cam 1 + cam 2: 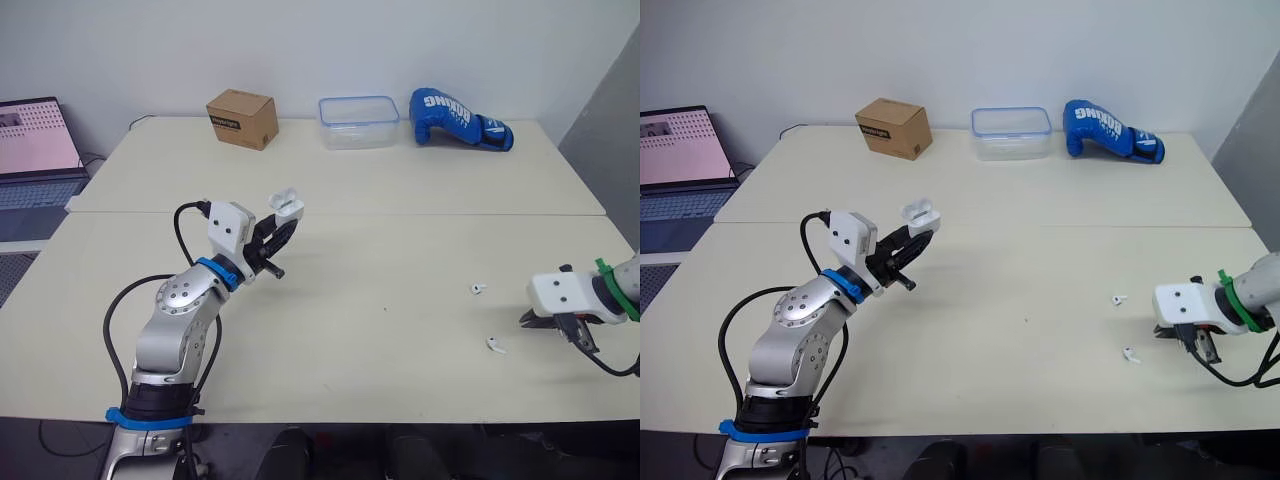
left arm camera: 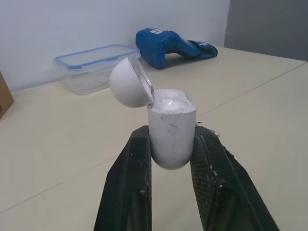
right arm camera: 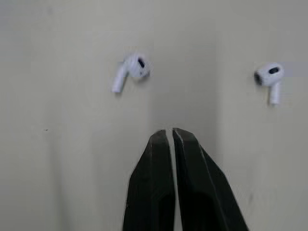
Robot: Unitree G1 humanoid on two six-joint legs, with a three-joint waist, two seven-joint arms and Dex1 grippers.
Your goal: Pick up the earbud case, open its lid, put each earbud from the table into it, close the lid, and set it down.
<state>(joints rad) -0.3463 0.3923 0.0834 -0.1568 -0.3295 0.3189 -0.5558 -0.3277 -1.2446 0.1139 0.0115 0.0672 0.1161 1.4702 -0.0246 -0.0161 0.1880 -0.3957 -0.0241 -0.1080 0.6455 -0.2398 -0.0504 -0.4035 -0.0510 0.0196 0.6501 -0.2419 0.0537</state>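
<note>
1. Rounded silver left arm (image 1: 182,305) with blue rings and a looping black cable (image 1: 106,325).
2. White boxy left wrist block (image 1: 228,228); matching right wrist block (image 1: 562,293) beside a green band (image 1: 612,285).
3. Black-fingered left claw (image 2: 171,130), scuffed; right claw (image 3: 171,132) smoother.

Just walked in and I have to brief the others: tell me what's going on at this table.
The robot's left end effector holds the small white plastic earbud case above the beige table, with its rounded lid flipped open. A white stemmed earbud and a second earbud lie apart on the table on the robot's right, neither yet in the case. The right end effector, shut and empty, is beside them.
</note>
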